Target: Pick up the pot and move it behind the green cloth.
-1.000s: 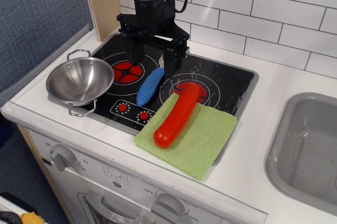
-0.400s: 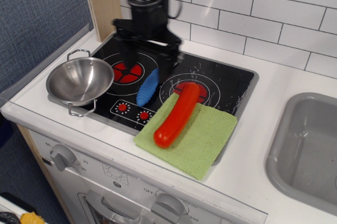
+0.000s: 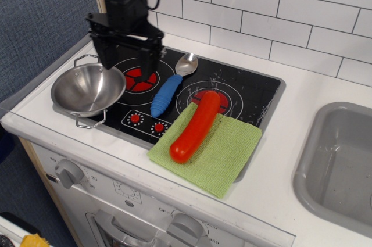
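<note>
The pot [image 3: 87, 89], a shiny steel bowl with two wire loop handles, sits at the front left of the stove, partly over the left edge. The green cloth [image 3: 215, 151] lies at the front right of the stove, with a red sausage-shaped toy [image 3: 196, 126] lying across it. My gripper [image 3: 123, 60] is open, its two black fingers pointing down over the left burner, just behind and to the right of the pot, not touching it.
A metal spoon with a blue handle [image 3: 167, 93] lies between the two burners. The black stove top [image 3: 244, 93] has red burners and knobs. A grey sink [image 3: 340, 163] is at the right. A white tile wall stands behind, a wooden post at the back left.
My gripper has moved left from above the spoon and right burner to above the left burner beside the pot. The spoon's bowl now shows. Nothing else moved.
</note>
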Tool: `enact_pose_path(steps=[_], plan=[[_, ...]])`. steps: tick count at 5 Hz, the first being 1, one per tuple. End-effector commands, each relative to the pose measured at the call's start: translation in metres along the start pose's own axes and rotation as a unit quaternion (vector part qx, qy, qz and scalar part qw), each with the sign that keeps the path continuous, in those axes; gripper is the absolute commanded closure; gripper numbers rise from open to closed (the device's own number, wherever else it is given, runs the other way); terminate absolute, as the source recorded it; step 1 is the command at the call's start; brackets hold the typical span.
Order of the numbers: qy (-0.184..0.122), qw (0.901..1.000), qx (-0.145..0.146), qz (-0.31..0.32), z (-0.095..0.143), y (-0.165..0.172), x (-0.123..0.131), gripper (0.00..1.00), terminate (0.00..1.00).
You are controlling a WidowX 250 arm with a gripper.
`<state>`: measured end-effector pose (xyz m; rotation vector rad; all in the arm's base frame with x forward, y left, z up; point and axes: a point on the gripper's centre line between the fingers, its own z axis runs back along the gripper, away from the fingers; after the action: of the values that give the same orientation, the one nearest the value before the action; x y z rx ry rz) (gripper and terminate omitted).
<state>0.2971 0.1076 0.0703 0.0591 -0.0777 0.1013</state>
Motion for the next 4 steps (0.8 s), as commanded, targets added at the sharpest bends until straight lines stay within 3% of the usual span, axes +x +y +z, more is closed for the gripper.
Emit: enact_pose_path(steps=[1,2,3,4], plan=[[0.041,0.9987,0.016,0.027,-0.0313,0.0126,0.0026,0.0,0.0],[0.054,0.9979,0.021,0.03,-0.041,0.0117,0.0041,0.0,0.0],[0.048,0.9981,0.021,0.033,-0.0402,0.014,0.0033,1.0,0.0],[0.034,0.9986,0.022,0.033,-0.0322,0.0157,0.001,1.0,0.0]])
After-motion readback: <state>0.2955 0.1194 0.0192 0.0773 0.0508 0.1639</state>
